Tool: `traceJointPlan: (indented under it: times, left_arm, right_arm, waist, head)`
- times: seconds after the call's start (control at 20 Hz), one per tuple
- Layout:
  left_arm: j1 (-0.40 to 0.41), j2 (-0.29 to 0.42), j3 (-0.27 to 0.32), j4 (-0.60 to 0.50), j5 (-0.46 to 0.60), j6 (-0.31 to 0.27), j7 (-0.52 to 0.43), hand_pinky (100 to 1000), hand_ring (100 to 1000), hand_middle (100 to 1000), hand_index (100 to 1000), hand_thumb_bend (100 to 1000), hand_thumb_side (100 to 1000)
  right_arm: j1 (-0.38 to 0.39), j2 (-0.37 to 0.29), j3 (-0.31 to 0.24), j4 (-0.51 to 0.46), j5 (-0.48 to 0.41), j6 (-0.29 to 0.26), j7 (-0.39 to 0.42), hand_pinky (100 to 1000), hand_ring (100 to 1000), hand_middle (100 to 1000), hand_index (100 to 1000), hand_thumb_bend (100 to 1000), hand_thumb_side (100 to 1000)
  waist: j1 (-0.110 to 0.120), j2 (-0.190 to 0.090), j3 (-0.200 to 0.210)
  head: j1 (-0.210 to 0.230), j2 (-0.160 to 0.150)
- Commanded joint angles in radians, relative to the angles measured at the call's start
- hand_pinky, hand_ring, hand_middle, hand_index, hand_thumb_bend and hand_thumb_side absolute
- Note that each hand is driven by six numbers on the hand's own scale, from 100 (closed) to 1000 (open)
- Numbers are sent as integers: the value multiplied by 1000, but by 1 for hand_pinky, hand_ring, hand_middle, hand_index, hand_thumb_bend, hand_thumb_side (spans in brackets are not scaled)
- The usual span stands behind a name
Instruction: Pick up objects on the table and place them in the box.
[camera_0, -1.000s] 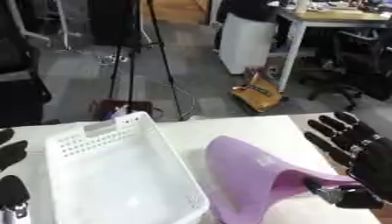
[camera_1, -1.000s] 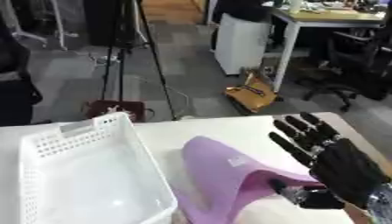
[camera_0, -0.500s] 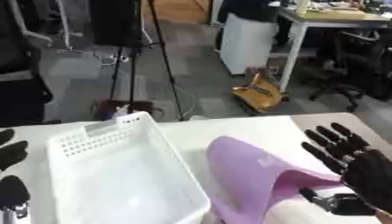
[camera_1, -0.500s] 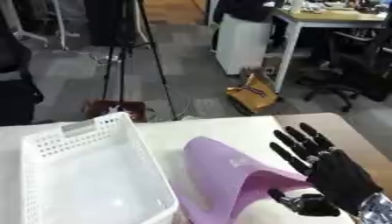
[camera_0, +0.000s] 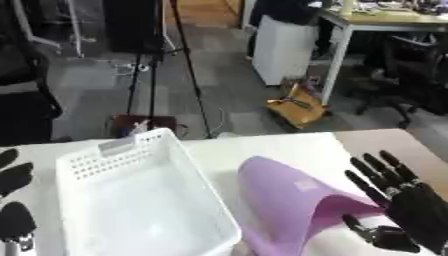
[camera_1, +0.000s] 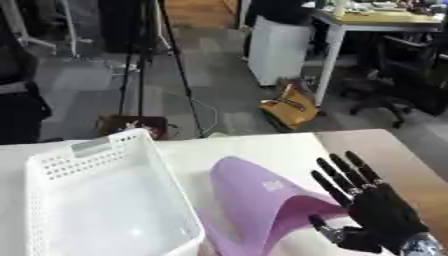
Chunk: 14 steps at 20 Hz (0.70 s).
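— On the left eye view, what do you have in front of you?

— You have the white basket (camera_0: 131, 210) on the left part of the white table (camera_0: 271, 145), and the inside of it looks bare. Just beside it, on its right, lies a purple sheet (camera_0: 293, 205), folded so that one part stands up like a curved wall. Your right hand (camera_0: 411, 210) is at the right edge of this sheet, fingers straight and spread apart, the thumb low near the fold. Whether the thumb touches the sheet, you cannot tell. Your left hand (camera_0: 13, 200) shows at the lower left corner, fingers up and apart, holding nothing.

— And on the right eye view?

— Almost the same. Your right hand shows more complete here, the palm beside the raised fold, fingers not closed on it. The left hand does not show in this view.
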Motion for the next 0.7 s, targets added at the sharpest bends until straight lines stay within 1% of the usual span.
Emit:
traceJointPlan:
  times: [0.05, 0.2, 0.35, 0.4, 0.5, 0.65, 0.7]
  left_arm:
    - [-7, 1, -3, -18, -2, 2, -4, 750, 770, 810, 760, 100, 745]
    - [-8, 1, -5, -18, -1, 3, -5, 750, 770, 811, 760, 100, 744]
    - [-8, 1, -6, -18, -1, 3, -7, 750, 770, 811, 760, 100, 744]
    - [-8, 2, -6, -18, -1, 3, -7, 750, 771, 811, 760, 100, 744]
    - [-7, 3, -7, -18, -1, 3, -8, 750, 771, 811, 760, 100, 744]
    - [-7, 4, -7, -18, -1, 2, -9, 750, 771, 811, 760, 100, 744]
    - [-7, 4, -7, -18, -1, 2, -9, 750, 771, 811, 760, 100, 745]
  right_arm:
    - [-21, -14, -6, 36, 35, 46, -63, 911, 914, 922, 1000, 286, 1000]
    - [-30, -11, -2, 75, 56, 76, -109, 908, 910, 911, 1000, 273, 1000]
    - [-40, -16, 11, 115, 84, 89, -136, 912, 914, 914, 1000, 271, 1000]
    - [-43, -19, 16, 128, 93, 91, -141, 920, 921, 922, 1000, 297, 1000]
    - [-50, -26, 30, 150, 114, 81, -139, 925, 928, 929, 1000, 314, 1000]
    - [-58, -40, 47, 165, 138, 50, -114, 927, 930, 933, 1000, 317, 1000]
    - [-61, -46, 52, 166, 144, 39, -103, 930, 933, 938, 1000, 294, 1000]
  waist:
    - [-1, -15, 2]
    - [-2, -13, 5]
    - [-4, -13, 8]
    - [-6, -13, 9]
    - [-9, -14, 10]
    - [-12, -15, 12]
    - [-13, -15, 12]
  head:
    - [-5, -11]
    - [-7, -11]
    - [-8, -10]
    - [-8, -9]
    - [-7, -8]
    - [-6, -6]
    - [-6, -6]
